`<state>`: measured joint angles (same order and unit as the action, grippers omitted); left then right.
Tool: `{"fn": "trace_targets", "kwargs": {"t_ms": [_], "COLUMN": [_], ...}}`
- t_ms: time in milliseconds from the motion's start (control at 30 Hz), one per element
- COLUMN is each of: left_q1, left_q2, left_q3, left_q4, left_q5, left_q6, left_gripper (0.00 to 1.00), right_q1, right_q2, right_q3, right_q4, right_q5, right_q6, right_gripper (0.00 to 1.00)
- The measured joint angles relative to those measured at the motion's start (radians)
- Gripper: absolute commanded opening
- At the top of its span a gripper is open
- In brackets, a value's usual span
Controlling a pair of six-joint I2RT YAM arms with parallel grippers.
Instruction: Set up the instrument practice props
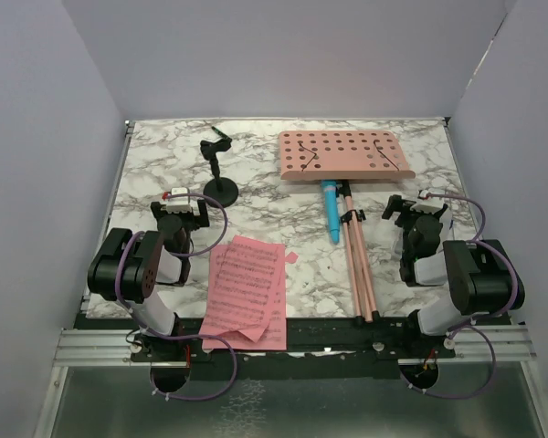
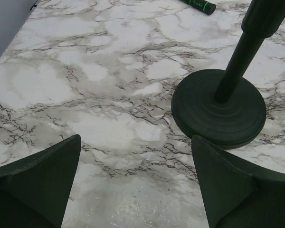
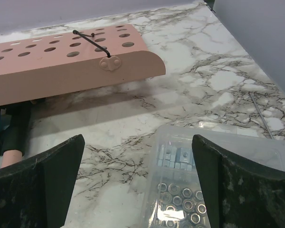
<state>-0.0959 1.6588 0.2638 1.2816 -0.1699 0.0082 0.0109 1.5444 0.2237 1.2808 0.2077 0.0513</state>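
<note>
The salmon-pink music stand lies flat on the marble table. Its hole-punched desk (image 1: 343, 155) is at the back and its folded thin legs (image 1: 358, 265) run toward the near edge. The desk also shows in the right wrist view (image 3: 61, 66). The light-blue stick (image 1: 331, 212) lies beside the legs, partly under the desk. The two pink sheet-music pages (image 1: 247, 290) lie overlapped at the front centre-left. My left gripper (image 1: 184, 210) (image 2: 136, 142) is open and empty over bare table. My right gripper (image 1: 418, 212) (image 3: 137, 140) is open and empty, to the right of the legs.
A black mini microphone stand (image 1: 219, 173) with a round base (image 2: 218, 109) stands just ahead and right of the left gripper. A clear plastic box of metal nuts (image 3: 199, 190) lies under the right gripper. White walls enclose the table on three sides.
</note>
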Motion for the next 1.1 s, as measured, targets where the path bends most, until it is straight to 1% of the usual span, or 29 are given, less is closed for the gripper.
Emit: {"fn": "trace_targets", "kwargs": {"t_ms": [400, 467, 533, 600, 667, 700, 733, 767, 833, 900, 967, 1000, 1100], "left_q1": [0.000, 0.000, 0.000, 0.000, 0.000, 0.000, 0.000, 0.000, 0.000, 0.000, 0.005, 0.008, 0.010], "left_q2": [-0.001, -0.027, -0.107, -0.228, -0.341, -0.408, -0.445, -0.486, -0.552, -0.590, -0.592, -0.584, -0.538], "left_q3": [0.000, 0.002, 0.014, 0.069, 0.159, 0.234, 0.280, 0.328, 0.376, 0.381, 0.380, 0.380, 0.380], "left_q4": [-0.001, -0.043, -0.143, -0.313, -0.479, -0.587, -0.654, -0.740, -0.873, -0.979, -1.085, -1.117, -1.215], "left_q5": [-0.007, -0.034, -0.056, -0.089, -0.137, -0.172, -0.196, -0.226, -0.276, -0.307, -0.302, -0.289, -0.181], "left_q6": [-0.005, -0.019, -0.035, -0.087, -0.183, -0.258, -0.314, -0.377, -0.488, -0.566, -0.615, -0.629, -0.658], "left_gripper": [0.99, 0.99, 0.99, 0.99, 0.99, 0.99, 0.99, 0.99, 0.99, 0.99, 0.99, 0.99, 0.99], "right_q1": [0.000, 0.000, 0.000, 0.000, 0.000, 0.000, 0.000, 0.000, 0.000, 0.000, 0.000, 0.000, -0.001], "right_q2": [0.000, -0.006, -0.077, -0.211, -0.358, -0.424, -0.482, -0.534, -0.616, -0.654, -0.649, -0.636, -0.571], "right_q3": [0.000, 0.000, 0.004, 0.037, 0.126, 0.182, 0.233, 0.274, 0.322, 0.333, 0.335, 0.335, 0.334], "right_q4": [0.000, -0.006, -0.103, -0.253, -0.445, -0.536, -0.612, -0.674, -0.778, -0.874, -0.984, -1.036, -1.183], "right_q5": [0.000, 0.006, 0.013, 0.034, 0.085, 0.114, 0.137, 0.154, 0.177, 0.197, 0.203, 0.200, 0.147], "right_q6": [0.000, -0.001, 0.000, 0.030, 0.128, 0.183, 0.236, 0.284, 0.373, 0.456, 0.533, 0.552, 0.599], "right_gripper": [1.00, 1.00, 1.00, 1.00, 1.00, 1.00, 1.00, 1.00, 1.00, 1.00, 1.00, 1.00, 1.00]}}
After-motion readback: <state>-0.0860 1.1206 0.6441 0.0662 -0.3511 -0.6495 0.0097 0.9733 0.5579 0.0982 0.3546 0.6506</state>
